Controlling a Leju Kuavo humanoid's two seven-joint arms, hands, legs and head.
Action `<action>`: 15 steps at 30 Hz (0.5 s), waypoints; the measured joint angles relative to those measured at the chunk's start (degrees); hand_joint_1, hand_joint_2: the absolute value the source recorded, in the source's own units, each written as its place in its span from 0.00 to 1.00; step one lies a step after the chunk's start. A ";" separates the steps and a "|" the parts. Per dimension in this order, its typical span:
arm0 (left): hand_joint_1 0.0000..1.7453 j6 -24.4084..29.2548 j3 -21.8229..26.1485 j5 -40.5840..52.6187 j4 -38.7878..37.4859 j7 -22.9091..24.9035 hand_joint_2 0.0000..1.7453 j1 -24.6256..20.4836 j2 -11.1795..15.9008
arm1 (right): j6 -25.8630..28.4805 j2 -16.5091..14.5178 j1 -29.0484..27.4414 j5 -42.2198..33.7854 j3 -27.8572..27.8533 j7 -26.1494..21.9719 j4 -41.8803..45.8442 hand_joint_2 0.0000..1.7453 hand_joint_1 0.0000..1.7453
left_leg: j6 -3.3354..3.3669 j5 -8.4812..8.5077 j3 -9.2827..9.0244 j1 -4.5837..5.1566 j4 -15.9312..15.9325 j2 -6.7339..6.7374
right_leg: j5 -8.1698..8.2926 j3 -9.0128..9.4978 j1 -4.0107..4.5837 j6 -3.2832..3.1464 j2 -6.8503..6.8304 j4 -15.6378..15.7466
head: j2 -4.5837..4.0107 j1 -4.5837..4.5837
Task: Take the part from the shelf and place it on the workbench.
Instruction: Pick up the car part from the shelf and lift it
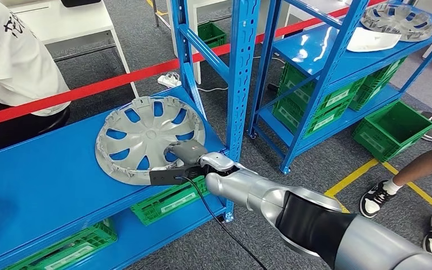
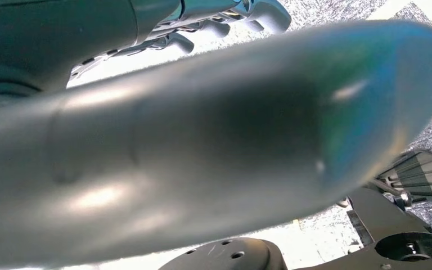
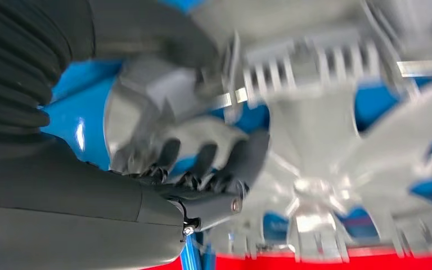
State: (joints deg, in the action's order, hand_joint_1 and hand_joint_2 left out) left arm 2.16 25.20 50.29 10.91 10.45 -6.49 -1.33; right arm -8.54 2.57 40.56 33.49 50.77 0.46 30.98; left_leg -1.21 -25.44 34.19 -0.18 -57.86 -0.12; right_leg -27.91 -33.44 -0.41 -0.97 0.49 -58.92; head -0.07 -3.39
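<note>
My right hand [image 1: 183,159] is on the near rim of the grey wheel cover [image 1: 146,135], which lies flat on the top board of the blue shelf [image 1: 45,174], close to its front edge and just beside the blue upright post [image 1: 241,79]. In the right wrist view my dark fingers [image 3: 202,160] curl through the openings between the spokes while the thumb sits on the other face of the rim, so I judge that I have the cover pinched, though that picture is blurred and I cannot swear the grip is firm. To do this step well I should squeeze the rim fully before lifting, raise the near edge first, then draw the cover toward me and level, because a wide light disc like this will swing and twist if held by one edge only. The post stands close on the right of the cover, and the cover could catch on it as it comes out, so I would pull straight back and slightly left. My left hand [image 2: 225,22] hangs near the floor behind a silver part of my own arm; its fingers are open. A seated person [image 1: 11,62] is just beyond the shelf, a second wheel cover [image 1: 396,22] rests on the farther rack, green crates [image 1: 169,199] sit below, and another person's feet [image 1: 377,197] stand at right.
</note>
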 joint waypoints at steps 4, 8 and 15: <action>0.00 0.00 0.00 0.26 0.00 0.15 0.00 -0.08 0.08 | -0.21 -0.40 -0.28 -0.04 0.00 -0.08 -1.05 1.00 1.00 | 0.01 -0.03 -0.05 0.00 0.00 0.00 | -0.02 0.05 0.00 0.02 0.00 0.01 | 0.00 0.02; 0.00 0.00 0.00 0.33 0.00 0.16 0.00 -0.24 0.08 | -0.97 -0.65 -0.29 -0.13 0.00 0.24 -1.49 1.00 1.00 | 0.06 -0.05 -0.06 0.00 0.00 -0.06 | -0.04 0.10 -0.01 0.05 -0.06 0.03 | 0.00 0.01; 0.00 0.01 0.00 0.59 0.00 0.12 0.00 -0.55 0.08 | -1.28 -0.67 -0.21 -0.44 0.00 0.39 -1.88 1.00 1.00 | 0.06 -0.05 -0.15 0.00 -0.01 -0.07 | -0.03 0.22 -0.01 0.05 -0.07 0.07 | 0.00 0.01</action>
State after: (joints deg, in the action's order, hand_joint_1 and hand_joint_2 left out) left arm 2.17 25.20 50.88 10.91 10.57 -7.04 -1.25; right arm -9.81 1.91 40.35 33.05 50.77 0.85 29.10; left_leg -1.15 -25.50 34.05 -0.18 -57.87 -0.19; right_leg -27.95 -33.22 -0.43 -0.91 0.42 -58.85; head -0.07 -3.39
